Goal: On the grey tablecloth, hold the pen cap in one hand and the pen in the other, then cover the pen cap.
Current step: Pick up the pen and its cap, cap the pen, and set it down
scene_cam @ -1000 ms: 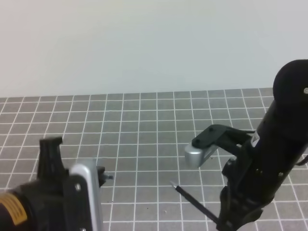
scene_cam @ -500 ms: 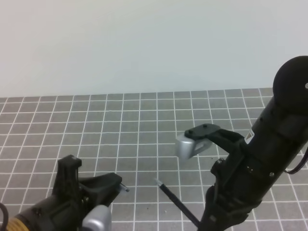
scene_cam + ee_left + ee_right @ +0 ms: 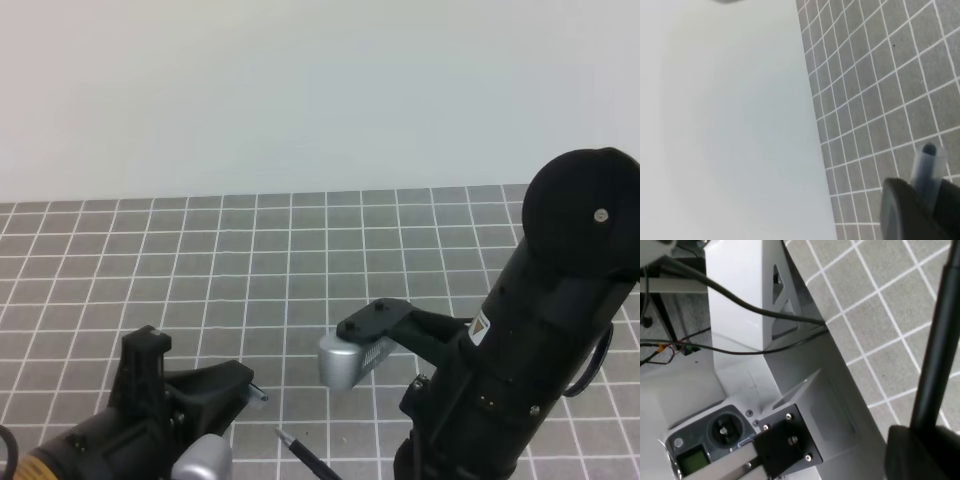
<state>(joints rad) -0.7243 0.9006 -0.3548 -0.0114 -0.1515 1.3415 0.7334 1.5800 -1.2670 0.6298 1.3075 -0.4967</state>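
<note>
**Item: pen and cap, both lifted above the grey tablecloth [image 3: 300, 260].**

- **Left hand [image 3: 240, 385]:** at about 7 o'clock in your high view. It is clamped tight on the pen cap [image 3: 928, 165]; the left wrist view shows the translucent body with its dark end poking out past the black fingers [image 3: 912, 210]. In the high view the cap [image 3: 257, 392] is only a small stub pointing toward 4 o'clock.
- **Right hand:** its fingertips fall below the lower edge of the high view, so you will not see them there. The right wrist view shows the black finger [image 3: 920, 450] closed on the pen [image 3: 940, 340], whose barrel runs up and away from the grip.
- **Pen in the high view:** [image 3: 305, 455] its long axis runs from 5 o'clock up to 11 o'clock, silver tip leading.
- **Key relation:** the cap lies just at 11 o'clock of the pen tip, near but apart. The two axes look nearly parallel but offset, so you will likely need to line them up before pushing together.
</note>
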